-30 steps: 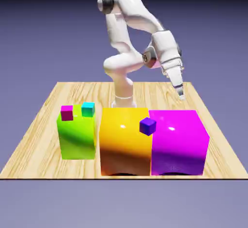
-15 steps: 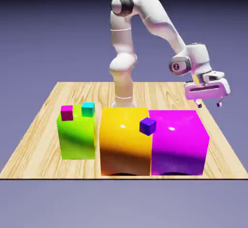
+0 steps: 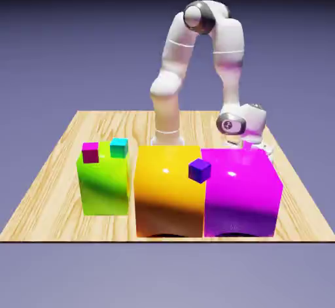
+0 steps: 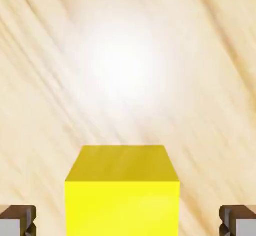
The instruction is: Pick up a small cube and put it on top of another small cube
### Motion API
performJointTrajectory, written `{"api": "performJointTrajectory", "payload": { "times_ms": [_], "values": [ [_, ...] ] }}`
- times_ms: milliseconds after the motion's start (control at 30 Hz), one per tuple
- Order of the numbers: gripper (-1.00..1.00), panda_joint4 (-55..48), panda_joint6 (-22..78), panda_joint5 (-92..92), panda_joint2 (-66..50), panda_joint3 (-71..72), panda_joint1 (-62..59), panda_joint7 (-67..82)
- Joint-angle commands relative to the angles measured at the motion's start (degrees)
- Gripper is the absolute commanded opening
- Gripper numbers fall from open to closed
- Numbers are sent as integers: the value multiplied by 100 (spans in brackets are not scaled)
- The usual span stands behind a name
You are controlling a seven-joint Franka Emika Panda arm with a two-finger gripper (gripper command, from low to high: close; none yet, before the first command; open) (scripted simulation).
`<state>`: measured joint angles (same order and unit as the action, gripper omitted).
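Behind the glossy magenta block, at the exterior view's right, the arm bends down in smooth white segments with grey joint caps. Its end effector is spread wide, a dark-edged grey tip on either side of the small yellow cube, with a gap on both sides and nothing gripped. Flat-faced, sharp-edged and plain, the yellow cube sits on the counter, whose pale wood has slanting brown grain and, in the hand view, a hazy white glare.

Beside the magenta block stands a shiny orange block, and farther toward the exterior view's left a narrower green block. A small purple cube shows against the seam between orange and magenta; what it rests on is hard to tell. Near the green block's upper edge show a small magenta cube and a small cyan cube.

The magenta block hides the fingertips and the yellow cube from the exterior view. The hand view's bottom edge cuts off the yellow cube's near part and both tips.
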<state>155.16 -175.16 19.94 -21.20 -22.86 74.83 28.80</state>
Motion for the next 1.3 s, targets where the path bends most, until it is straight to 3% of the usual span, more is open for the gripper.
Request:
{"api": "performJointTrajectory", "payload": {
  "times_ms": [0, 300, 467, 833, 1167, 1267],
  "values": [
    [-100, 0, 0, 0, 0, 0, 0, 0],
    [-100, 279, 1294, 395, 1570, -541, 536, -159],
    [-100, -466, 1772, -252, 1181, 213, 632, -877],
    [-100, -2751, 4319, -1163, 1539, 797, -1179, -126],
    [-100, -3277, 5740, -550, 2814, -396, -3216, 2317],
    [-100, -3208, 5578, -592, 2725, -420, -3313, 2381]
  ]
}}
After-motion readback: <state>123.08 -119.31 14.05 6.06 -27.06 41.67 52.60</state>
